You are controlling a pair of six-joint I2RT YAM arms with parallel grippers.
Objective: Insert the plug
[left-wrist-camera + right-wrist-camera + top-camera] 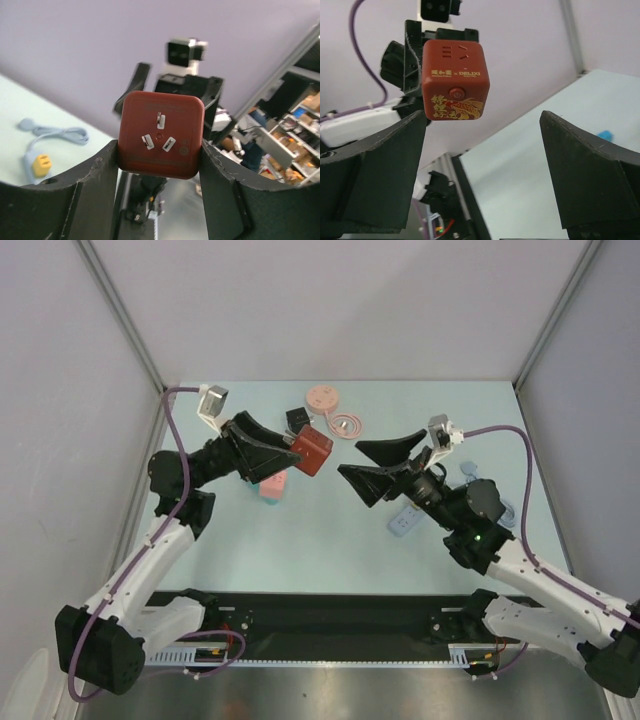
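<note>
L gripper [294, 456]: jaws part-open and clamped on two opposite side faces of a red plastic cube adapter w/ gold fish print [311, 451]. It holds the cube in the air over the pale blue-green tabletop [330, 540], left of centre and nearer the far edge than the near one.

L wrist view: the cube's 3 metal prongs point back at the L wrist cam, i.e. into the palm, so the prong face is boxed in btwn the fingers.

R wrist view: the face w/ round button + fish print points at the R gripper. The adjoining face w/ socket slots is turned upward in that view.

R gripper [350, 459]: jaws spread wide, nothing in them, mouth aimed at the cube. It is near the cube but apart from it; top view shows a gap btwn its tips and the cube.

Key relation: the cube sits straight ahead of R, btwn the two grippers. A cube has no long axis, so which way each face points is what counts.

On the tabletop just beyond the cube, toward the far edge, lies a small pink-and-white plug-like piece w/ looped pink cord [345, 425]. A small black block [297, 420] is beside it.

Judgement: the slots are reachable and the prongs are not. Prob L keeps the cube steady while the empty R takes hold of it. Which item counts as "the plug" can't be settled from here.
</note>
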